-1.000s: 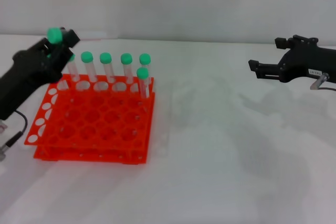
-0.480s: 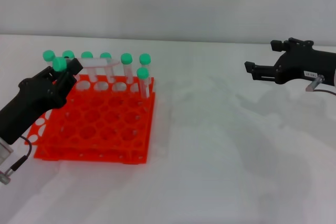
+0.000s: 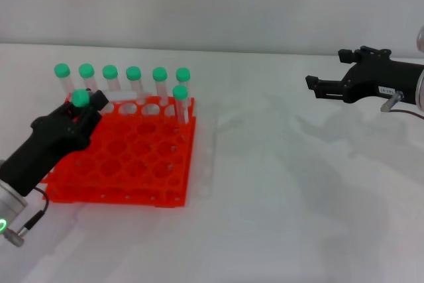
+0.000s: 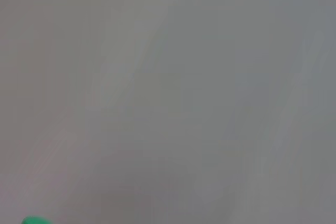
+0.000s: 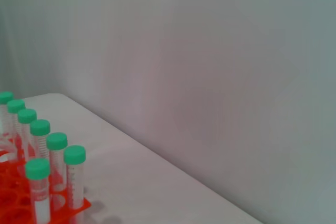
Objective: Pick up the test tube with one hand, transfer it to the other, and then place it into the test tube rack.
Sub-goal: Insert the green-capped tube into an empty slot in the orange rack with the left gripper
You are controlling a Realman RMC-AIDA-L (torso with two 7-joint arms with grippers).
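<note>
From my seat, the table [image 3: 278, 217] lies open between the test tube rack [image 3: 132, 164] and my right gripper [image 3: 311, 84], which hangs well off to the right above bare surface; my left gripper [image 3: 83, 107] sits over the rack's back-left holes, its fingers closed on the test tube [image 3: 80, 98]; six capped tubes [image 3: 134, 74] line the far row, a seventh [image 3: 179, 92] just before its right end; the rack's nearer holes stand unfilled.
</note>
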